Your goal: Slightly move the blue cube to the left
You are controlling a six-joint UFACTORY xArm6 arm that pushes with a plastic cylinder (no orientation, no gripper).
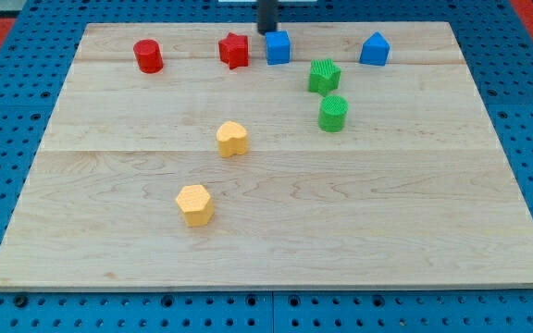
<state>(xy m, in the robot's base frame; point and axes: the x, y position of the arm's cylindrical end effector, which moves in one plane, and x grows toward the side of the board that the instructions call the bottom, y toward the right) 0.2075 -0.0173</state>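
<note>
Camera view: my tip (267,30), apparently touching blue cube (278,47), on wooden board (340,231); no jaws.

Rod (267,14) cut off by the view's top, my tip (267,32) hidden behind blue cube (278,47).

Straight dark rod; my tip (267,32) blunt, black.

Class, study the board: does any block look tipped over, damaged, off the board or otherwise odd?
Nothing stands out. All eight blocks sit flat on the wooden board. The blue cube nearly touches the red star block, and my tip is just behind the cube.
</note>
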